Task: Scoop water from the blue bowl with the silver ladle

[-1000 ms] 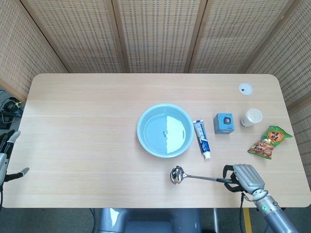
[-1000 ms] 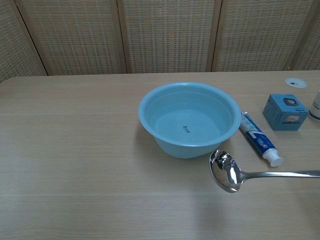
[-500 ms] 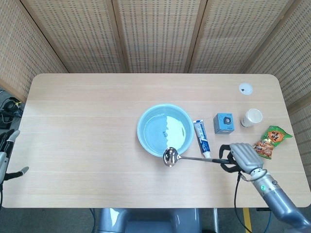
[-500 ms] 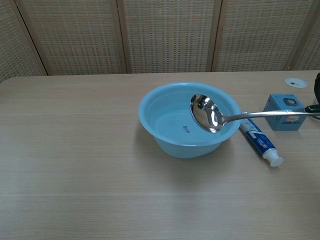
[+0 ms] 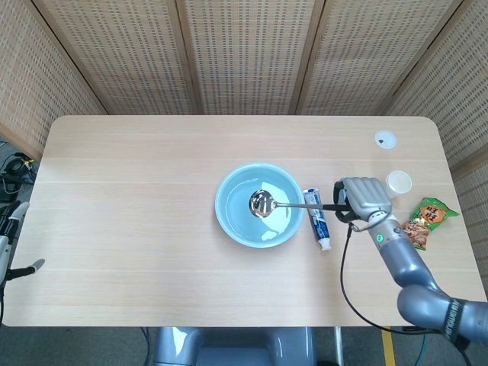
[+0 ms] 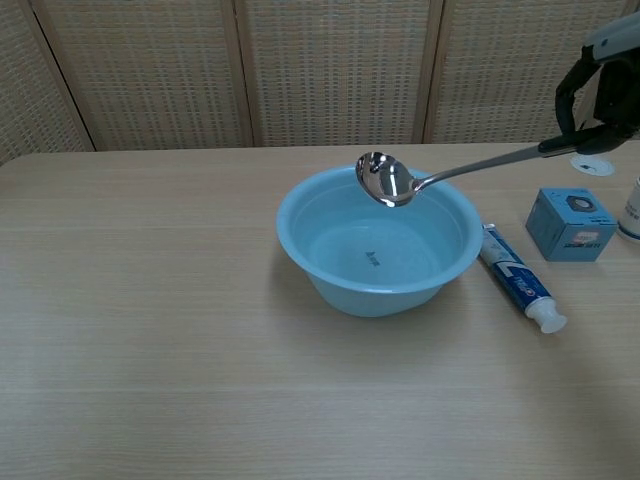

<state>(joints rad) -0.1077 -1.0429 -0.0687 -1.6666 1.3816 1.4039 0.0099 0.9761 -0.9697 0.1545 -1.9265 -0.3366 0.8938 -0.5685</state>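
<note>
Right robot hand: the right robot hand (image 5: 364, 198) hung above the surface (image 5: 137, 229), right of the blue bowl (image 5: 229, 225), its back turned up toward the head camera and its fingers wrapped around the end of the silver ladle (image 5: 261, 203)'s handle. In the chest view only part of the grey hand and its dark fingers (image 6: 575, 85) showed at the upper right edge, curled about the handle end.
Right arm: the grey forearm ran from the wrist down toward the lower right corner of the head view, a black cable looping beside it.
Silver ladle: held in the air, handle slanting down from the robot hand toward the left; its cup (image 6: 384, 180) hung over the blue bowl's inside, above the rim in the chest view and clear of the water.
Blue bowl: stood upright near the middle of the surface, with water in it.
Left robot hand: the left robot hand (image 5: 9, 248) showed only partly at the left edge of the head view, off the surface; its fingers were apart.
Nearby: a toothpaste tube (image 5: 316, 219) lay just right of the bowl, under the ladle handle; a small blue box (image 6: 571, 224), a paper cup (image 5: 399, 182) and a snack packet (image 5: 425, 217) lay further right.
</note>
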